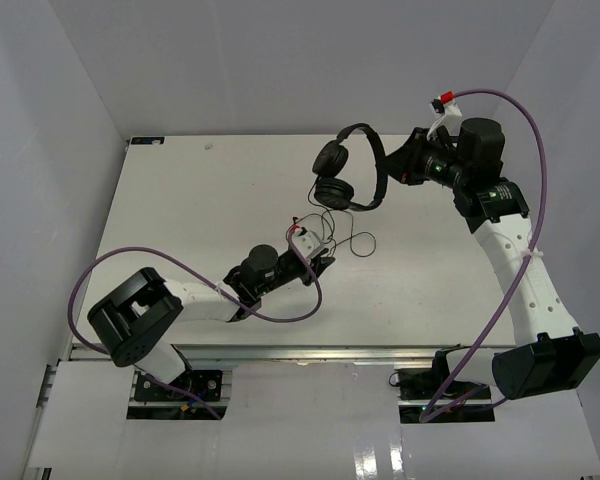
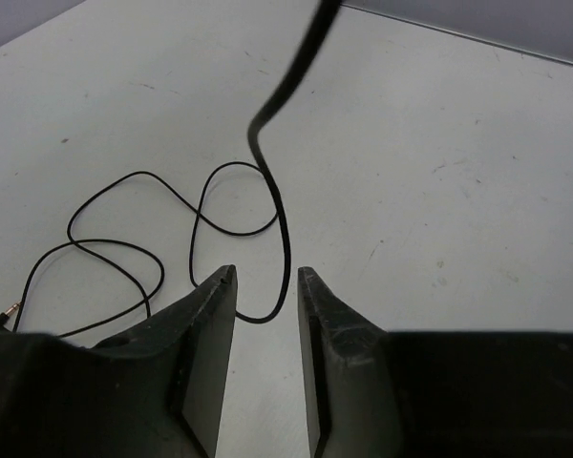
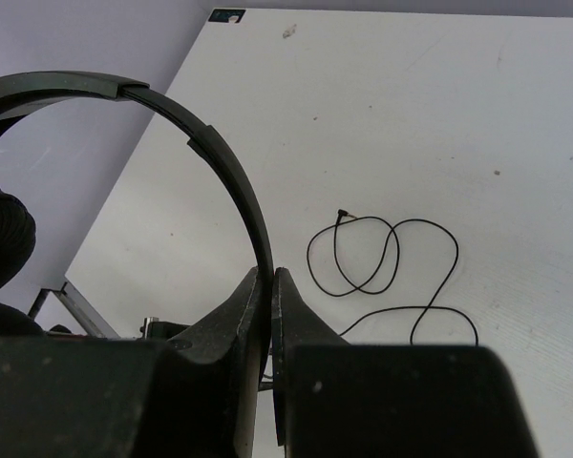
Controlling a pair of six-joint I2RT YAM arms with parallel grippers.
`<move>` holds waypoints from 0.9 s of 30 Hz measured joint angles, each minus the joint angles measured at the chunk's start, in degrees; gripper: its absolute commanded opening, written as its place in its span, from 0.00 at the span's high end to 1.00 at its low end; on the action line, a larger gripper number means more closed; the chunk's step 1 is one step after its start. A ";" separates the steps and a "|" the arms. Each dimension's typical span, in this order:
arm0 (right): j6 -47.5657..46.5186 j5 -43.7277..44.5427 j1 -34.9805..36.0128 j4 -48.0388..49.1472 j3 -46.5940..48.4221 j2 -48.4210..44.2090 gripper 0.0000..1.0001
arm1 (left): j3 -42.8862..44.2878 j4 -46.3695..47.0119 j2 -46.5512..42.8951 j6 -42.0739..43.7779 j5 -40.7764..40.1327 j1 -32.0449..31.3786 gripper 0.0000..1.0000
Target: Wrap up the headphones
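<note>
The black headphones hang in the air at the back of the table, two earcups to the left, thin headband to the right. My right gripper is shut on the headband; its jaws pinch it. An earcup shows at the left edge. The thin black cable drops from the headphones and lies in loose loops on the table. My left gripper is open and low over the table, with one cable loop lying between its fingertips. The jack plug lies to the left.
The white table is walled by grey panels at left, back and right. The cable loops with the jack plug lie between the two arms. Purple robot cables arc over each arm.
</note>
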 measured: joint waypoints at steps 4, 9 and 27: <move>2.25 -1.11 -0.20 0.87 -0.07 -0.24 0.92 | 1.58 0.45 0.70 0.08 -1.11 -0.18 0.69; 4.63 -2.24 -0.51 1.95 -0.13 -0.53 0.92 | 2.62 0.71 1.53 -0.19 -1.26 -0.27 0.74; 12.37 -5.68 -3.21 5.25 -1.29 -0.82 0.92 | 5.21 1.59 5.26 -1.39 -2.48 -2.21 0.41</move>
